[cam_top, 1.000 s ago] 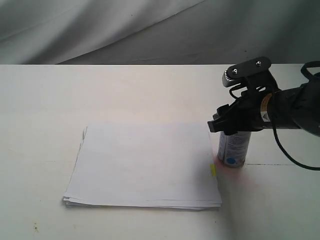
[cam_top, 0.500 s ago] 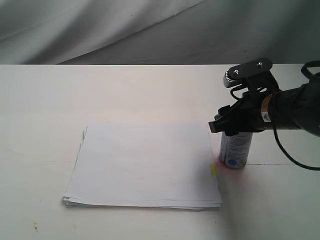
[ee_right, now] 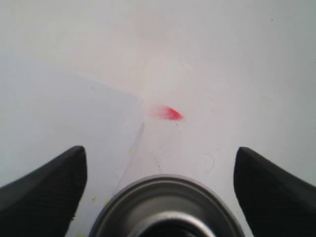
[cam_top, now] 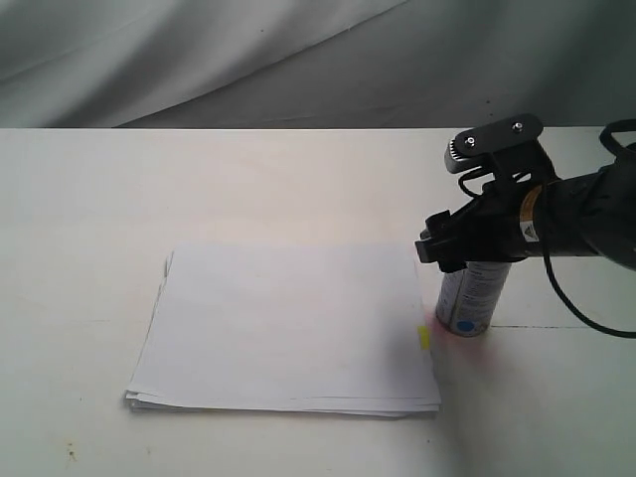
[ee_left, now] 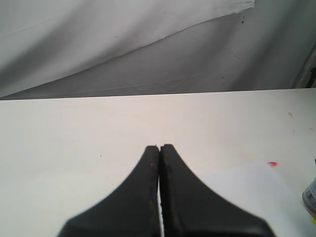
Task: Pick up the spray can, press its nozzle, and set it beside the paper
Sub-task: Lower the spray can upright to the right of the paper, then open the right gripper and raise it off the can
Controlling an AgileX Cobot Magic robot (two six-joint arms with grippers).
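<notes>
The silver spray can (cam_top: 465, 303) stands upright on the table just off the right edge of the paper (cam_top: 288, 328), its blue dot near the base. My right gripper (cam_top: 452, 250) straddles the can's top and hides the nozzle. In the right wrist view the right gripper (ee_right: 159, 152) is open, with the can's shiny rim (ee_right: 165, 197) between the fingers (ee_right: 49, 182) and a gap on each side. Only the left wrist view shows my left gripper (ee_left: 159, 148); it is shut and empty, above bare table near a corner of the paper (ee_left: 247, 192).
A red spray stain (ee_right: 168, 113) marks the table beside the paper's corner (ee_right: 54, 113). A yellow mark (cam_top: 423, 338) sits on the paper's right edge. Grey cloth (cam_top: 298, 60) hangs behind the white table (cam_top: 248, 189).
The right gripper's jaws have spread apart off the can, which stays standing in the same spot. The arm itself has barely shifted.
</notes>
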